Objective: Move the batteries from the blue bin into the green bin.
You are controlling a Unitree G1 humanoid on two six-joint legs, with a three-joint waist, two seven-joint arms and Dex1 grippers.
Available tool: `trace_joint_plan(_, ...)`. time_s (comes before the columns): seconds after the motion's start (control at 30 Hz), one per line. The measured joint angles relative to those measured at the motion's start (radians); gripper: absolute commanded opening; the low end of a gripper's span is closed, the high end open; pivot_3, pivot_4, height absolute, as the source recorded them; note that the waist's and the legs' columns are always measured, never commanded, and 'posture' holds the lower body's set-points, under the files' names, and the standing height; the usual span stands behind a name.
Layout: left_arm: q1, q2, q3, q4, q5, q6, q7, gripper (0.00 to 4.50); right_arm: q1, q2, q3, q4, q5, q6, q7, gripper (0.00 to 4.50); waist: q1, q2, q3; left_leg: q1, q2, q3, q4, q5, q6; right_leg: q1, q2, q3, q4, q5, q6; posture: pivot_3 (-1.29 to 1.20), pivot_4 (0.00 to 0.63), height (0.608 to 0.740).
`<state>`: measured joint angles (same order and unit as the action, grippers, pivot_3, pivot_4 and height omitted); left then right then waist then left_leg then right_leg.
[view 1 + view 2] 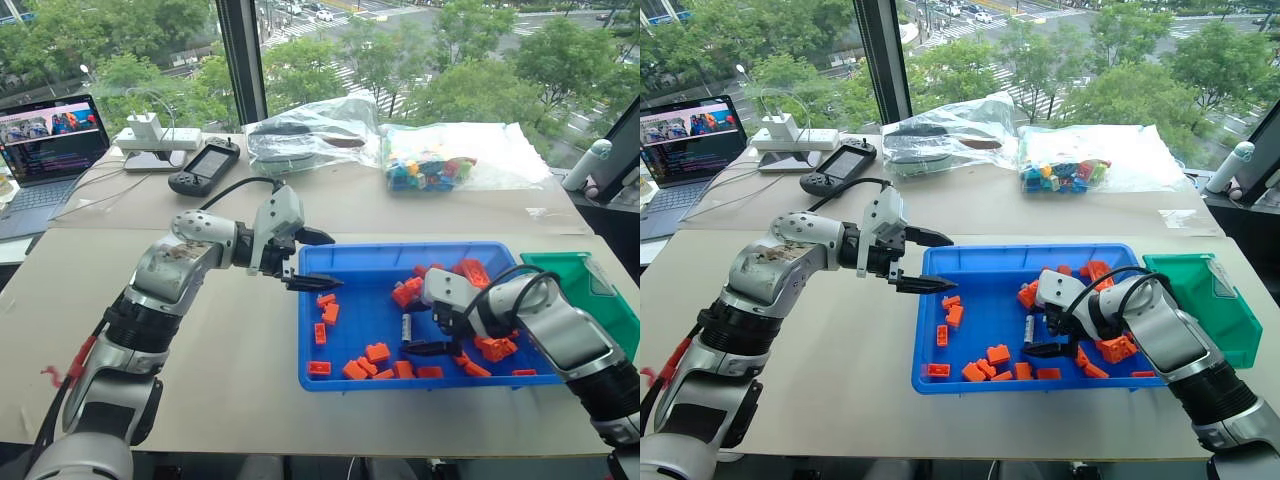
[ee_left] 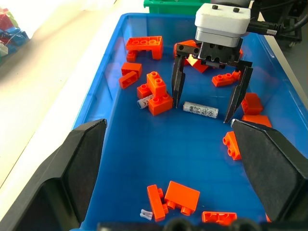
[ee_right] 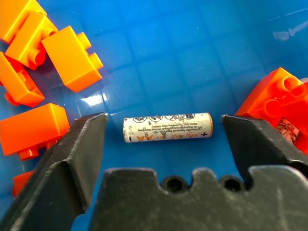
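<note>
Head views. The blue bin [image 1: 345, 377] sat on the table in front of the robot, with the green bin [image 1: 590, 290] touching its end at about 3 o'clock. Orange bricks [image 1: 378, 352] lay scattered over the blue floor. One battery [image 1: 407, 327] lay near the middle of the bin. The right gripper [image 1: 425, 347] was lowered into the bin over it, presumably to take it as the next item. The left gripper [image 1: 312, 260] hung over the bin's 9 o'clock wall, fingers spread and empty, probably parked there to give its camera a view of the work.

Left wrist view. The right gripper [image 2: 210, 97] stood over the battery [image 2: 200, 110] with one finger at each end, spread and not touching it. It gripped nothing. A second battery [image 2: 145, 101] lay just at 9 o'clock of the first, partly tucked under an orange brick [image 2: 159, 93]; that one looked harder to reach. The green bin [image 2: 172, 6] showed beyond the far wall.

Right wrist view. The battery [image 3: 167, 127] lay flat on the blue floor between the two fingertips [image 3: 85, 139], with clear gaps at both ends. The fingers lined up with its long axis, so closing would pinch it end to end, a hold judged liable to slip.
</note>
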<state>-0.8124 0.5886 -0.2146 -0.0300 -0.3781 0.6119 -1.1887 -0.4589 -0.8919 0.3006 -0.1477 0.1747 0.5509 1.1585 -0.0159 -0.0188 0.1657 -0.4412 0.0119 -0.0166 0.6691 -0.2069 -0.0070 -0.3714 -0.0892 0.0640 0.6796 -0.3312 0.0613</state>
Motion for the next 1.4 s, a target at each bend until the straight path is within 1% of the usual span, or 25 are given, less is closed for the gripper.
trace_joint_plan(0.07, 0.0, 0.0, 0.0, 0.0, 0.0, 0.0, 0.0, 4.5, 0.013, -0.008, -0.001, -0.017, 0.003, 0.002, 0.009, 2.51, 0.001, 0.0, 0.0, 0.0, 0.0, 0.0, 0.0, 0.0, 0.0, 0.0, 0.0, 0.0, 0.0, 0.0, 0.0, 0.0, 0.15, 0.732)
trace_joint_plan(0.2, 0.0, 0.001, 0.0, 0.0, 0.0, 0.0, -0.001, 4.5, 0.026, -0.029, -0.02, -0.042, 0.013, 0.012, 0.02, 2.51, 0.001, 0.0, 0.0, 0.0, 0.0, 0.0, 0.0, 0.0, 0.0, 0.0, 0.0, 0.0, 0.0, 0.0, 0.0, 0.0, 0.15, 0.732)
trace_joint_plan(0.3, 0.0, 0.0, 0.0, 0.0, -0.001, 0.0, -0.002, 4.5, 0.004, -0.048, -0.1, -0.087, 0.076, 0.067, 0.021, 2.51, -0.001, 0.0, 0.0, 0.0, 0.0, 0.0, 0.0, 0.0, 0.0, 0.0, 0.0, 0.0, 0.0, 0.0, 0.0, 0.0, 0.15, 0.732)
trace_joint_plan(0.37, 0.0, -0.001, -0.001, 0.0, -0.001, 0.0, -0.005, 4.5, -0.022, -0.118, -0.162, -0.122, 0.097, 0.101, 0.032, 2.51, 0.001, 0.001, 0.0, 0.0, 0.0, 0.0, 0.0, 0.0, 0.0, 0.0, 0.0, 0.0, 0.0, 0.0, 0.0, 0.0, 0.15, 0.732)
trace_joint_plan(0.4, 0.0, -0.001, -0.001, 0.0, -0.002, 0.0, -0.011, 4.5, -0.034, -0.184, -0.212, -0.126, 0.097, 0.11, 0.035, 2.51, 0.003, 0.001, 0.0, 0.0, 0.0, 0.0, 0.0, 0.0, 0.0, 0.0, -0.001, 0.0, 0.0, 0.0, 0.0, 0.0, 0.15, 0.732)
trace_joint_plan(0.47, 0.0, 0.001, -0.001, 0.001, -0.001, 0.0, -0.017, 4.5, -0.031, -0.271, -0.281, -0.101, 0.072, 0.11, 0.025, 2.51, 0.008, 0.001, 0.0, 0.0, -0.001, 0.0, 0.0, 0.0, 0.0, 0.001, -0.001, -0.001, -0.001, 0.0, 0.0, 0.0, 0.15, 0.732)
trace_joint_plan(0.5, 0.0, 0.0, -0.001, 0.002, -0.001, 0.0, -0.02, 4.5, -0.02, -0.304, -0.308, -0.083, 0.056, 0.105, 0.017, 2.51, 0.008, 0.0, 0.0, 0.0, -0.001, 0.0, 0.0, 0.0, 0.0, 0.001, -0.001, -0.001, -0.001, 0.0, 0.0, 0.0, 0.15, 0.732)
trace_joint_plan(0.57, -0.002, -0.01, -0.003, 0.006, -0.001, -0.001, -0.023, 4.5, 0.054, -0.396, -0.346, -0.018, -0.011, 0.055, -0.018, 2.51, 0.011, 0.0, 0.0, 0.0, -0.002, 0.0, 0.0, 0.0, 0.0, 0.001, -0.002, -0.001, -0.001, 0.0, 0.0, 0.0, 0.15, 0.732)
trace_joint_plan(0.6, -0.003, -0.012, -0.003, 0.008, 0.0, -0.001, -0.023, 4.5, 0.084, -0.424, -0.366, 0.036, -0.048, 0.042, -0.042, 2.51, 0.01, 0.0, 0.0, 0.0, -0.001, 0.002, 0.0, 0.0, 0.0, 0.001, -0.002, 0.0, -0.001, 0.0, 0.0, 0.0, 0.15, 0.732)
trace_joint_plan(0.73, -0.016, -0.045, -0.007, 0.02, 0.0, -0.004, -0.025, 4.5, 0.164, -0.459, -0.427, 0.123, -0.111, -0.019, -0.091, 2.51, -0.001, 0.001, 0.0, 0.0, 0.0, 0.003, -0.001, 0.0, 0.0, 0.0, -0.001, 0.001, -0.001, 0.0, 0.0, 0.0, 0.15, 0.732)
trace_joint_plan(0.87, -0.017, -0.049, -0.01, 0.027, 0.001, -0.005, -0.032, 4.5, 0.21, -0.484, -0.438, 0.174, -0.165, -0.082, -0.119, 2.51, -0.014, 0.001, 0.0, 0.001, 0.001, 0.004, -0.001, 0.0, 0.0, 0.0, 0.0, 0.002, 0.0, 0.0, 0.0, 0.0, 0.15, 0.732)
trace_joint_plan(1.0, -0.017, -0.051, -0.01, 0.027, 0.002, -0.005, -0.037, 4.5, 0.254, -0.497, -0.438, 0.199, -0.183, -0.125, -0.114, 2.51, -0.012, 0.001, 0.0, 0.001, 0.001, 0.004, -0.001, 0.0, 0.0, 0.0, 0.0, 0.002, 0.0, 0.0, 0.0, 0.0, 0.15, 0.732)
trace_joint_plan(1.07, -0.017, -0.051, -0.01, 0.027, 0.002, -0.005, -0.039, 4.5, 0.283, -0.499, -0.439, 0.209, -0.185, -0.138, -0.1, 3.51, -0.01, 0.001, 0.0, 0.001, 0.0, 0.004, -0.001, 0.0, 0.0, 0.0, 0.0, 0.002, -0.001, 0.0, 0.0, 0.0, 0.15, 0.732)
trace_joint_plan(1.1, -0.016, -0.051, -0.01, 0.026, 0.001, -0.005, -0.041, 4.5, 0.288, -0.495, -0.439, 0.214, -0.185, -0.142, -0.097, 3.69, -0.008, 0.001, 0.0, 0.001, 0.0, 0.004, -0.001, 0.0, 0.0, 0.0, -0.001, 0.002, -0.001, 0.0, 0.0, 0.0, 0.15, 0.732)
trace_joint_plan(1.17, -0.015, -0.051, -0.011, 0.019, 0.0, -0.005, -0.043, 4.5, 0.294, -0.488, -0.439, 0.227, -0.185, -0.142, -0.098, 4.46, -0.006, 0.001, 0.0, 0.001, 0.0, 0.004, -0.001, 0.0, 0.0, 0.0, -0.001, 0.002, -0.001, 0.0, 0.0, 0.0, 0.15, 0.732)
trace_joint_plan(1.27, -0.012, -0.048, -0.01, 0.007, -0.001, -0.002, -0.045, 4.5, 0.291, -0.485, -0.439, 0.241, -0.185, -0.142, -0.098, 4.49, -0.006, 0.001, 0.0, 0.001, 0.0, 0.004, -0.001, 0.0, 0.0, 0.0, 0.0, 0.002, -0.001, 0.0, 0.0, 0.0, 0.15, 0.732)
trace_joint_plan(1.4, -0.011, -0.041, -0.009, 0.001, -0.004, 0.0, -0.047, 4.5, 0.226, -0.477, -0.445, 0.23, -0.16, -0.113, -0.097, 4.49, -0.008, 0.001, 0.0, 0.001, 0.001, 0.004, -0.001, 0.0, 0.0, 0.0, 0.0, 0.002, -0.001, 0.0, 0.0, 0.0, 0.15, 0.732)
